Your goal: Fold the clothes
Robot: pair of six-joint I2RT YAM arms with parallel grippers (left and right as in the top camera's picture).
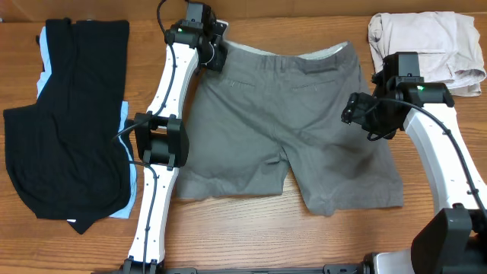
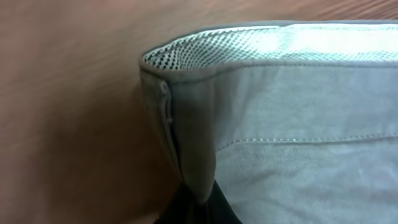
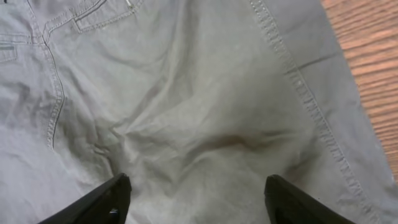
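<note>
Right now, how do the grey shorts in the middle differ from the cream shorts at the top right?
Colour: the grey shorts are mid-grey, the cream shorts pale. Pose: the grey shorts lie spread flat with both legs showing; the cream shorts sit folded into a bundle. Contact: the left gripper pinches the grey shorts' waistband corner and the right gripper hangs open over one leg; neither touches the cream shorts. Both lie on the table.

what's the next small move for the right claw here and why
Probably lower the right claw and pinch the grey shorts: it is open over the right leg, while the left claw grips the waistband corner.
</note>
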